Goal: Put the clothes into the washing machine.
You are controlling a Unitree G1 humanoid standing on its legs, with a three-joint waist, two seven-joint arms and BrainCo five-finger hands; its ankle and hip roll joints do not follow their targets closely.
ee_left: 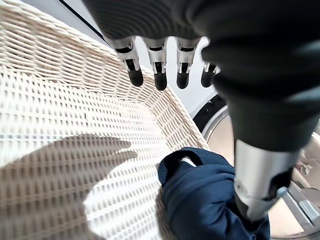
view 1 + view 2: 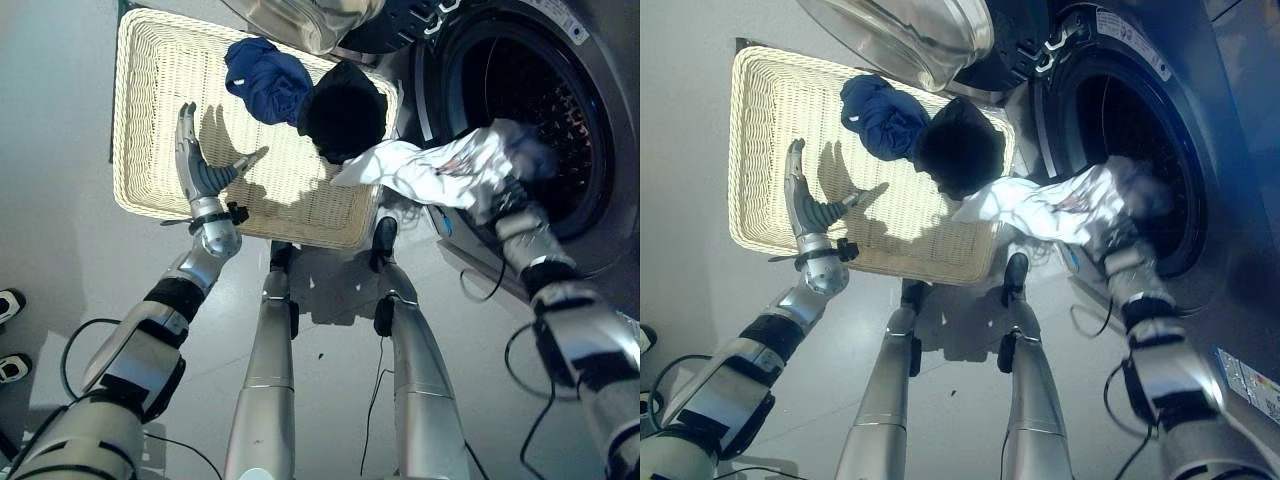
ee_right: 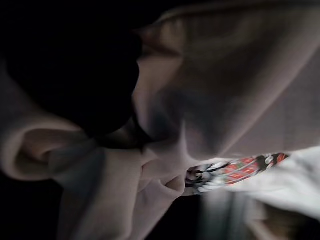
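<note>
A white printed garment (image 2: 420, 170) stretches from the basket's right corner up to the mouth of the washing machine drum (image 2: 550, 100). My right hand (image 2: 510, 200) is at the drum's lower rim, shut on the bunched end of that garment; its wrist view shows the pale cloth (image 3: 200, 100) draped close over it. In the cream wicker basket (image 2: 135, 120) lie a blue garment (image 2: 265, 80) and a black garment (image 2: 345, 110). My left hand (image 2: 200, 175) hovers open over the basket's bare floor, left of the blue garment (image 1: 205, 200), touching nothing.
The washer's glass door (image 2: 910, 35) stands swung open above the basket's far edge. A person's shoes (image 2: 10, 305) show on the grey floor at the far left. The basket's left half (image 1: 60, 100) is bare wicker.
</note>
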